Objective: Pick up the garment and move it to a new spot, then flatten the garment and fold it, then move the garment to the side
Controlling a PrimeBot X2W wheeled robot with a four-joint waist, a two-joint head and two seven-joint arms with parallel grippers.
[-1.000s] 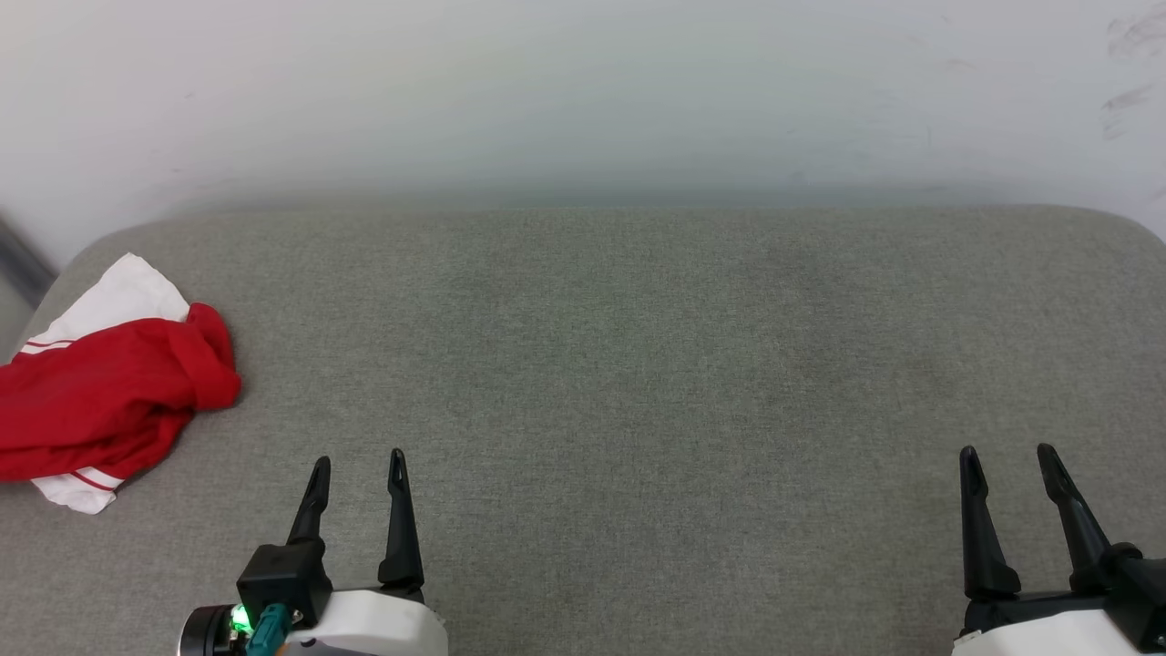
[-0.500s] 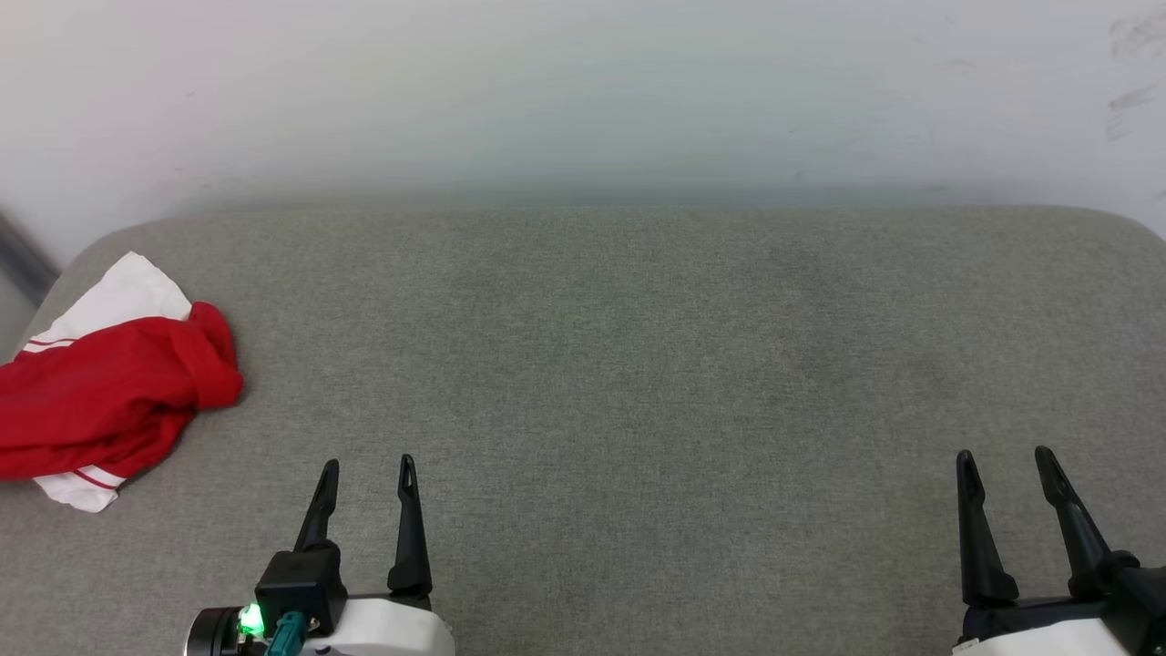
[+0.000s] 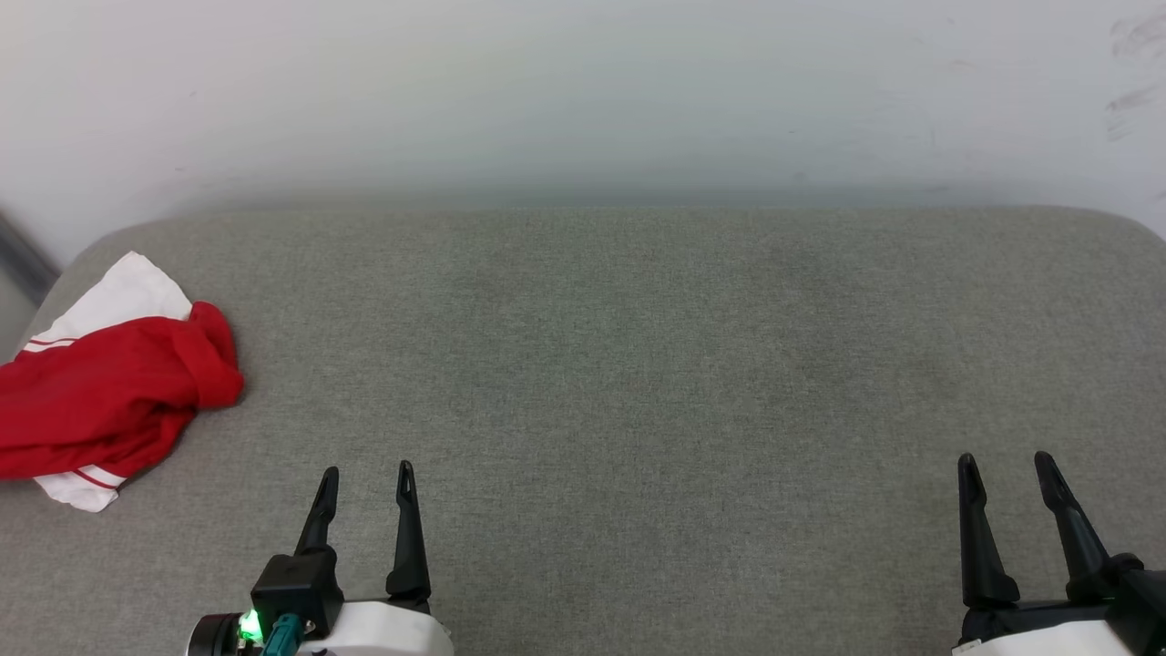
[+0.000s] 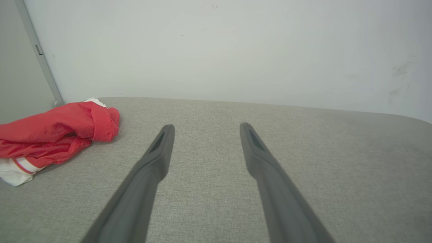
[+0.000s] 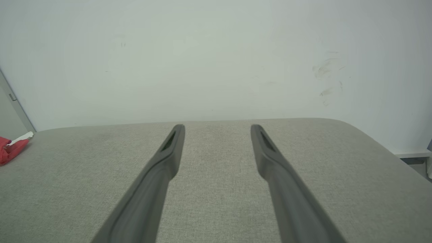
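While the garment [image 3: 109, 392] lies bunched at the left edge of the head view, just where it lay a second ago, the left gripper [image 3: 367, 466] has sunk a little lower and slightly rightward at the lower left of the frame. Its two dark fingers stand apart with nothing between them. The right gripper [image 3: 1005, 458], at the lower right, has dipped only a touch, and its fingers are likewise spread and empty. The garment is a red heap with a white sleeve at its top and striped white trim at its bottom. It rests on the grey fabric surface [image 3: 638, 364], well apart from both grippers, and a pale wall [image 3: 583, 91] fills the upper frame.
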